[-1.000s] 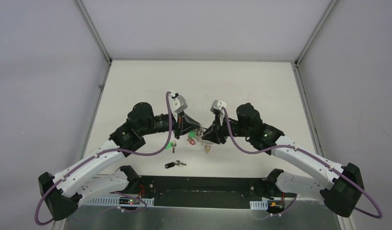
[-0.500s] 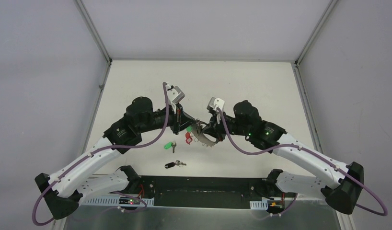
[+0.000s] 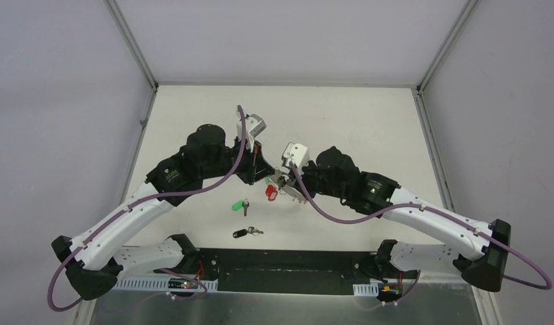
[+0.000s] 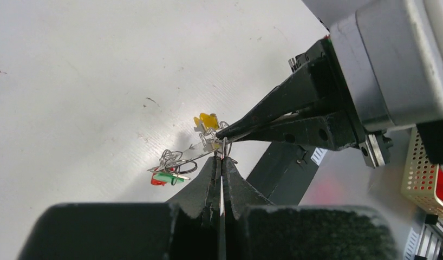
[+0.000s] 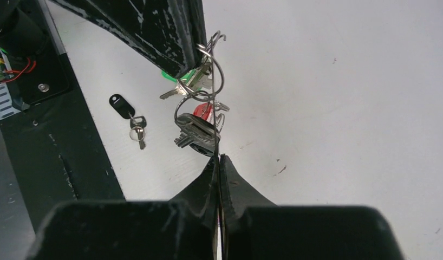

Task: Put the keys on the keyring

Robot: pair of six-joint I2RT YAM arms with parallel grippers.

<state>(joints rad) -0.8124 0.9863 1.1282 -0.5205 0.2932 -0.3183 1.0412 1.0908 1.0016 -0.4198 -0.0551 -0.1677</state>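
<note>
- The keyring [image 3: 277, 184] hung in the air above the white table [image 3: 342, 122], between the two arms and touching neither the table nor the loose keys.
- The left gripper [image 4: 221, 157] was clenched on the keyring's thin wire, with its fingertips pressed together around it.
- The right gripper [image 5: 218, 157] was also clamped on the keyring, and the wire ran straight down into its closed tips.
- Both grippers met at the keyring, tip almost against tip, one on each side.
- Several small keys dangled in a bunch from the keyring, among them a red-capped key [image 3: 271, 192], a yellow-capped key [image 4: 208, 120] and a green-capped one [image 4: 166, 177].
- The loose green key [image 3: 239, 204] lay flat on the table, off the keyring, near it on the left arm's side and toward the arm bases.
- The loose black key [image 3: 241, 233] lay farther from the keyring in the same direction, well apart from it and just past the green key, with a small ring of its own.
</note>
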